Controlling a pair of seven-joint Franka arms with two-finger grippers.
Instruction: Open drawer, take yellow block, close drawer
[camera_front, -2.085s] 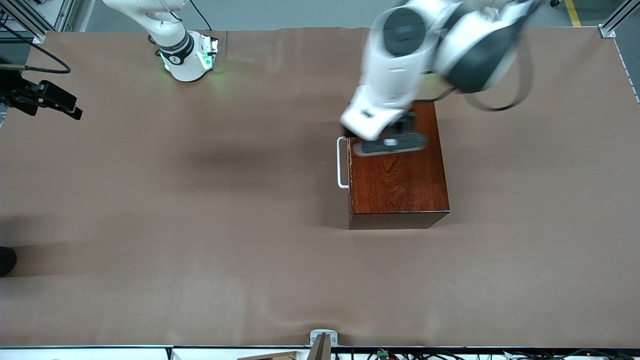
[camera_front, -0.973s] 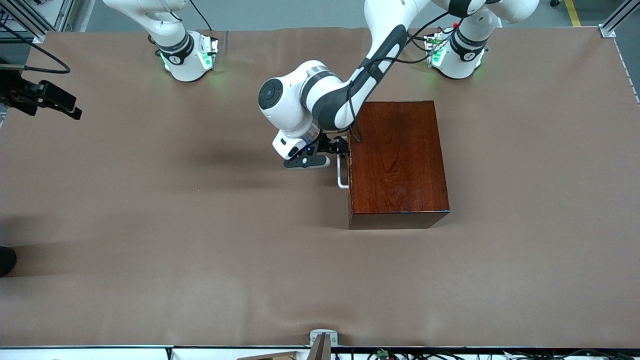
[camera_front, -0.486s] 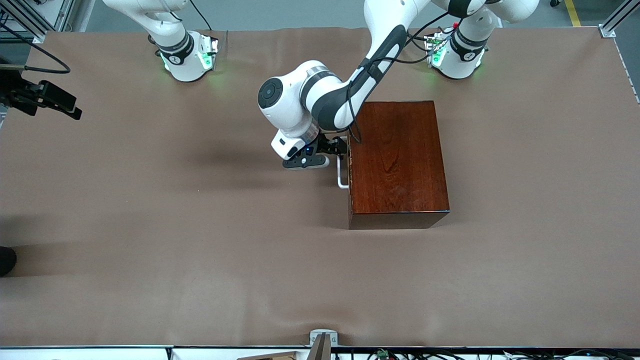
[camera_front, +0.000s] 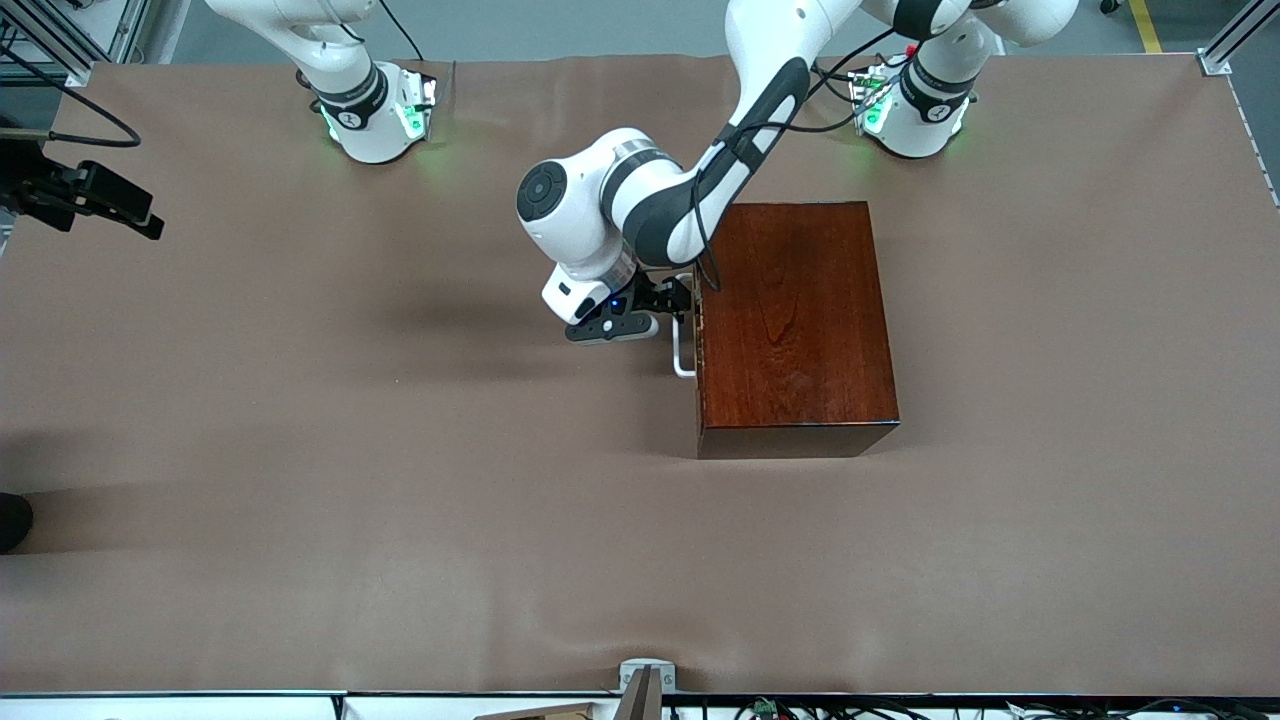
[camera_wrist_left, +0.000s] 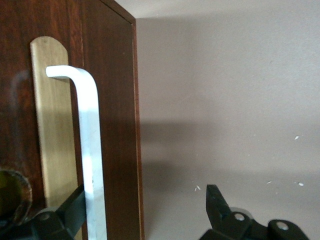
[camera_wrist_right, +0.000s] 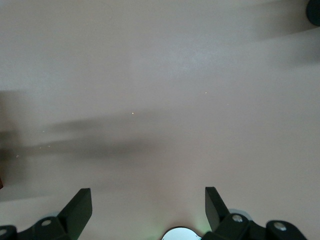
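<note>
The dark reddish-brown wooden box stands on the table, its drawer shut. The drawer's white bar handle faces the right arm's end of the table. My left gripper is open at the handle's end nearer the robots. In the left wrist view the handle runs across the drawer front and lies between the open fingers of the left gripper, right beside one finger. The yellow block is hidden. My right gripper is open and empty over bare table; it is at the edge of the front view.
The brown table cover stretches wide around the box. The right arm's base and the left arm's base stand at the table edge farthest from the front camera. A black device juts in at the right arm's end.
My left arm swung from over the box down to the handle end two seconds ago. In the last second it has barely shifted. The drawer stays shut.
</note>
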